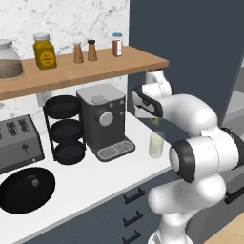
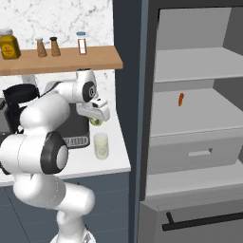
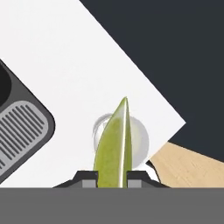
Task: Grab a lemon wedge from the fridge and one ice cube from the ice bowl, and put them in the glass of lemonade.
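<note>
**Lemon wedge held over the glass**

In the hand view's lower centre, the gripper (image 3: 111, 177) clamps narrowly on the lemon wedge (image 3: 114, 144), a smooth yellow-green sliver tapering to a sharp point. Directly behind it sits the round rim of the glass of lemonade (image 3: 140, 140) on the flat white counter (image 3: 65, 65). In the right base view, the clear cylindrical glass (image 2: 101, 145) stands centre-left, the open fridge (image 2: 190, 71) with pale grey shelves at right.

A home kitchen: white counter (image 1: 90, 176) with coffee machine (image 1: 104, 121) and toaster (image 1: 18, 142), spice jars on a wooden shelf (image 1: 66, 71), apparently marble backsplash, open fridge (image 2: 190, 118).
</note>
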